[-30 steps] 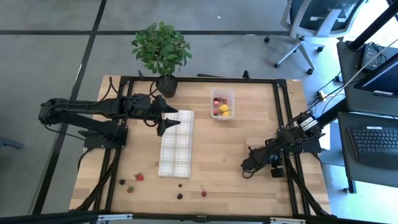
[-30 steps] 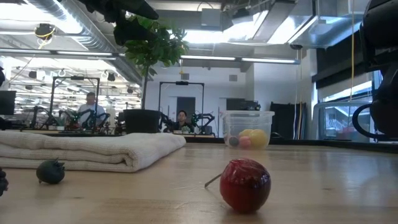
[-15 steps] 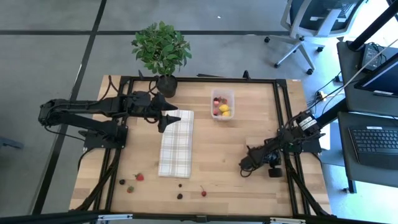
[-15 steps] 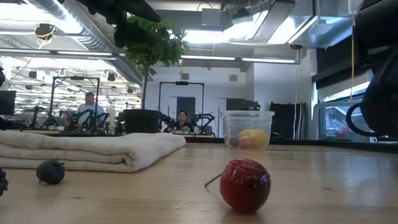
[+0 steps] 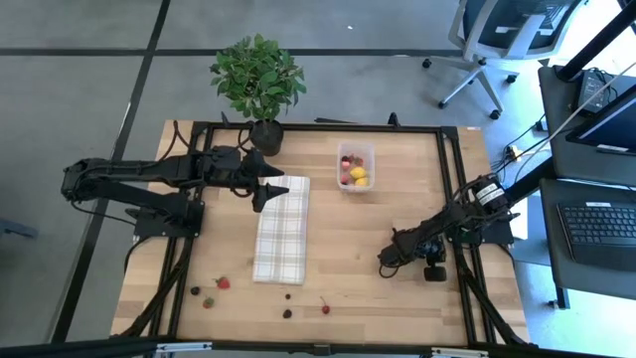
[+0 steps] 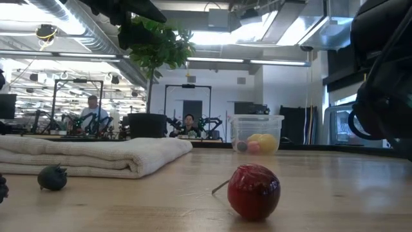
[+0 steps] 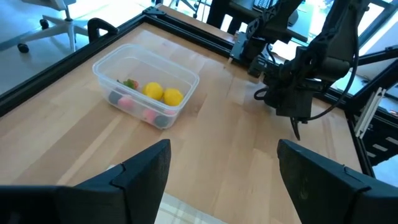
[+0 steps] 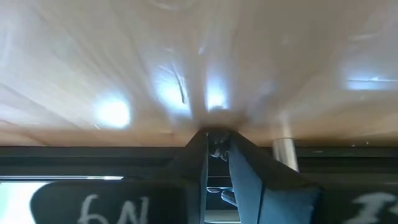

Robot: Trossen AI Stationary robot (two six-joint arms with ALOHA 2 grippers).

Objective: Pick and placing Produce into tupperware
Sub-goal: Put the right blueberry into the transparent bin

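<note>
Beside the far end of the checked cloth [image 5: 282, 231] we see the left gripper [image 5: 266, 191], reaching in from the left edge of the table [image 5: 378, 219]; in its wrist view both dark fingers [image 7: 140, 171] stand wide apart with nothing between them. On the other side of the cloth, well apart from it and near the table's right rail, the right gripper [image 5: 384, 266] hangs low over bare wood, pointing back toward the rail. Its wrist view shows the two fingertips [image 8: 214, 146] drawn together just above the tabletop, with only a thin slit between them and something small held there.

Off the cloth's far right corner, near the back edge of the table, sits the clear tupperware [image 5: 355, 166]. It already holds some produce: two yellow pieces [image 7: 163, 93] lie side by side among pink and dark ones.

Off the cloth's near end, more produce lies loose on the wood. A red piece with a stem [image 5: 325, 308] and two dark pieces [image 5: 287, 312] lie just past the cloth's near edge, and another red piece [image 5: 223, 283] with two dark ones beside it lies off the cloth's near left corner. From table height, the stemmed red piece [image 6: 253, 190] looms closest, with a dark one [image 6: 52, 177] in front of the folded cloth.

Behind the cloth's far end, at the table's back edge, stands a leafy potted plant [image 5: 257, 80].
</note>
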